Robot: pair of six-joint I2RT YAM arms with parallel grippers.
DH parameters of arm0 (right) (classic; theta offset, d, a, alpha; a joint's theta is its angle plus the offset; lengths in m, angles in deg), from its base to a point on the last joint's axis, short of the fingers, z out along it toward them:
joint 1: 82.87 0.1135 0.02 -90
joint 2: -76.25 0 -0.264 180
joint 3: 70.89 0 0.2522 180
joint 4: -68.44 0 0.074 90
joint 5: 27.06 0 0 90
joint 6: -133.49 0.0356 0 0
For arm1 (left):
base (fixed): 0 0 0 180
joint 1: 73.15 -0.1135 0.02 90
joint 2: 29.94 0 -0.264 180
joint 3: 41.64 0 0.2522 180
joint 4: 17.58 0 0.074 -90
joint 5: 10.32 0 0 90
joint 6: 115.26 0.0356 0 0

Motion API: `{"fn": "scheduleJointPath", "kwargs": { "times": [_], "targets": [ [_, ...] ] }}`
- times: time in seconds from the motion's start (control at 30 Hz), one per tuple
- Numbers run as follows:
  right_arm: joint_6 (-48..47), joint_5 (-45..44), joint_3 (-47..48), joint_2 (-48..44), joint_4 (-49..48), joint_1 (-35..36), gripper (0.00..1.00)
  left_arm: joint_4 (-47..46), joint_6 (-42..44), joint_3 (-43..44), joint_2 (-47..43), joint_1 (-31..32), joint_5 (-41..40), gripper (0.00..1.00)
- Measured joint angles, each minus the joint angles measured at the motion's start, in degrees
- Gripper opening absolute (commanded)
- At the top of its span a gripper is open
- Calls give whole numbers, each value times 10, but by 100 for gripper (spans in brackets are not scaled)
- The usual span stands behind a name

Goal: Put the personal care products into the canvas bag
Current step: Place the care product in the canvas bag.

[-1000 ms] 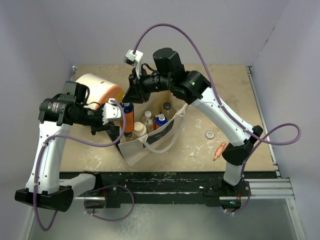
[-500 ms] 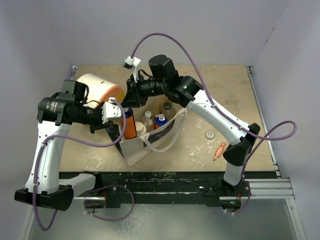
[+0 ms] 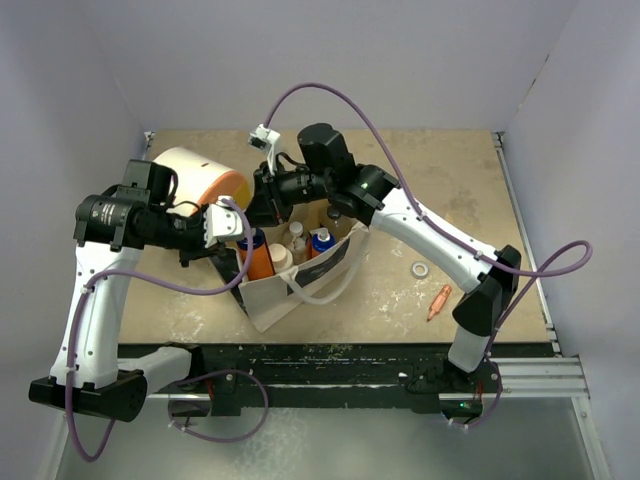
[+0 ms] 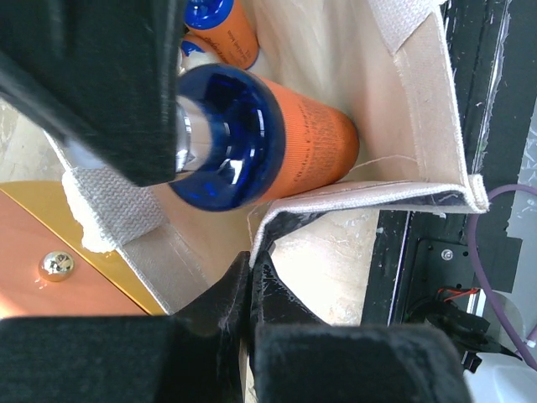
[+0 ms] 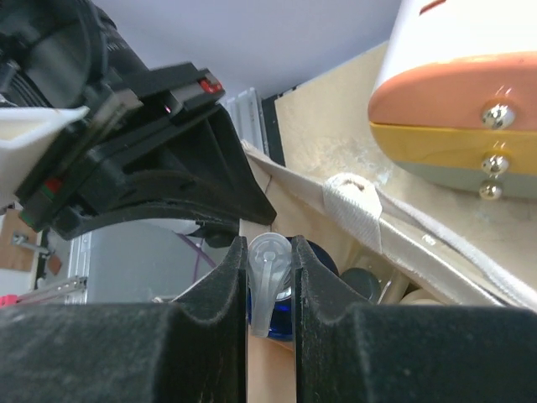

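Note:
The cream canvas bag (image 3: 300, 285) stands open mid-table, with several small bottles (image 3: 296, 238) upright inside it. My left gripper (image 3: 225, 250) is shut on the bag's near-left rim (image 4: 277, 214), and its tips (image 4: 252, 264) pinch the cloth. My right gripper (image 3: 259, 217) reaches over that corner of the bag. It is shut on the clear pump top (image 5: 268, 267) of an orange bottle with a blue collar (image 4: 268, 143). That bottle (image 3: 259, 258) hangs tilted inside the bag mouth, beside another orange bottle (image 4: 220, 23).
A big white drum with an orange end (image 3: 195, 180) lies just left of the bag, close to both grippers. A small tape roll (image 3: 420, 269) and an orange marker (image 3: 439, 300) lie on the table to the right.
My right gripper has moved down and a little left, lowering the orange bottle deeper into the bag. The left gripper has kept its hold on the rim.

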Motion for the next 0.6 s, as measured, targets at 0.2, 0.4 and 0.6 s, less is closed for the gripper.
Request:
{"fn": "scheduleJointPath", "kwargs": {
  "times": [0.2,0.4,0.6],
  "targets": [
    [13,13,-19,-2,1,0,0,0,0,0,0,0,-2,0],
    [12,14,-18,-2,1,0,0,0,-2,-3,0,0,3,0],
    [-32,54,-26,-5,-6,0,0,2,-8,-4,-2,0,19,0]
  ]
}}
